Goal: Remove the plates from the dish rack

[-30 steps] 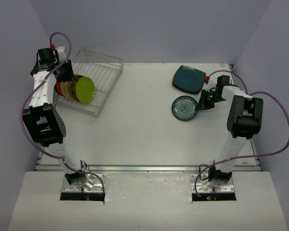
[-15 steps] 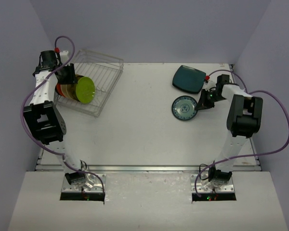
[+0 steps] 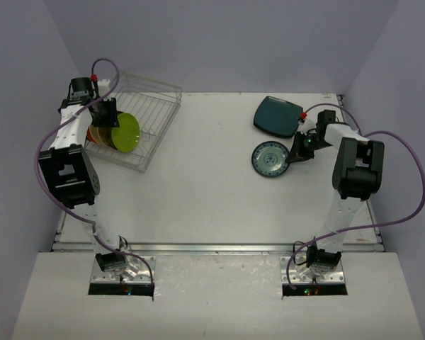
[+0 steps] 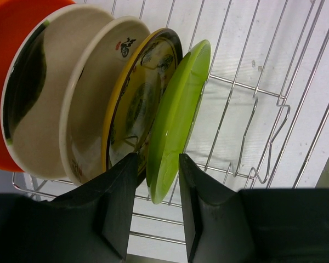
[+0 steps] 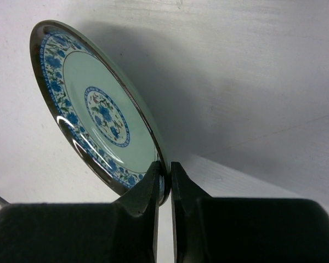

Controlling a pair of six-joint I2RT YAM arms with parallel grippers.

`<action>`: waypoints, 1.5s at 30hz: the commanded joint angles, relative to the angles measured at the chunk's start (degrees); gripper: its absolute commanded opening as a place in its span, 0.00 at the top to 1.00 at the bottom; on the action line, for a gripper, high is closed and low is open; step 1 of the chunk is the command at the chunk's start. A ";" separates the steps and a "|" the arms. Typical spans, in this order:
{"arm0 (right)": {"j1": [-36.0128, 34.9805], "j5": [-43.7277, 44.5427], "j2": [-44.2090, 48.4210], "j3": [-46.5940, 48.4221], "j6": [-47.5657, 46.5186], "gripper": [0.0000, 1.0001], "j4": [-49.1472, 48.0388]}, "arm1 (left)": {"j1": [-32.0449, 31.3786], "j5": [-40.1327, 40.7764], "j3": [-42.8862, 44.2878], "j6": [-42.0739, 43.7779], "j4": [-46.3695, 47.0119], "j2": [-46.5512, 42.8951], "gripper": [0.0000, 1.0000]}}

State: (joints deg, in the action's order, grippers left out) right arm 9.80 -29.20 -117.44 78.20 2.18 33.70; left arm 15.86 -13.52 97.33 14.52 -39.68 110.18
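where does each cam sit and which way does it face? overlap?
Top external: above, behind the bases, looking down at the table; left arm and right arm show.
Left wrist: on the left arm, looks along its open jaws, straddling the lime green plate in the dish rack.
Right wrist: on the right arm, looks along its jaws, shut on the patterned teal plate.
Shared: top external also sees the lime green plate, dish rack and patterned teal plate.

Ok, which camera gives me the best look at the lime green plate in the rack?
Left wrist: the lime green plate is close up, standing nearly edge-on, its lower rim inside the open left gripper. Top external shows it only as a small disc beside the arm; the right wrist view misses it.
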 commanded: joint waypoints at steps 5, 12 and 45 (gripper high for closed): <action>-1.39 0.60 -1.42 2.51 0.42 0.77 0.43 | -1.86 4.90 -0.36 1.56 4.37 -0.08 0.72; -1.71 1.68 -0.46 3.05 1.59 0.43 1.04 | -3.22 8.88 -0.65 1.59 6.55 -1.03 0.85; -16.85 -16.90 29.43 -3.13 10.66 0.01 -15.74 | -20.33 -28.29 -6.42 -2.61 4.78 -26.37 1.00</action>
State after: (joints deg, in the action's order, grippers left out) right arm -3.66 -39.05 -91.37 75.19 8.86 25.61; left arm -4.10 -21.05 93.86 17.81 -35.26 85.35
